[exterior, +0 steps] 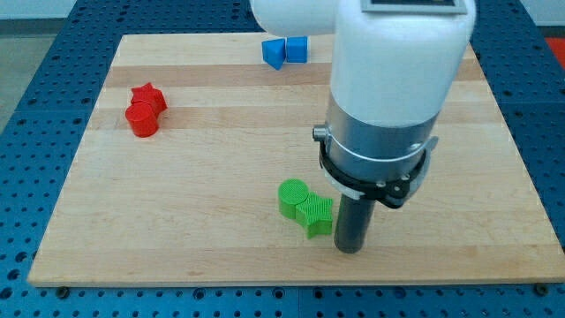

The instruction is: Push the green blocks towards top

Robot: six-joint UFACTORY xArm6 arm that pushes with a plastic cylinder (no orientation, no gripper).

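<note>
Two green blocks lie touching near the view's bottom centre: a green cylinder (292, 197) on the left and a green star-shaped block (316, 215) on its right. My tip (350, 249) rests on the board just right of and slightly below the green star, very close to it or touching it. The large white and grey arm body (388, 97) rises above the rod and hides the board behind it.
A red star block (150, 96) and a red cylinder (141, 120) touch at the view's left. Two blue blocks (284, 50) sit together at the view's top edge. The wooden board (203, 159) ends close below my tip.
</note>
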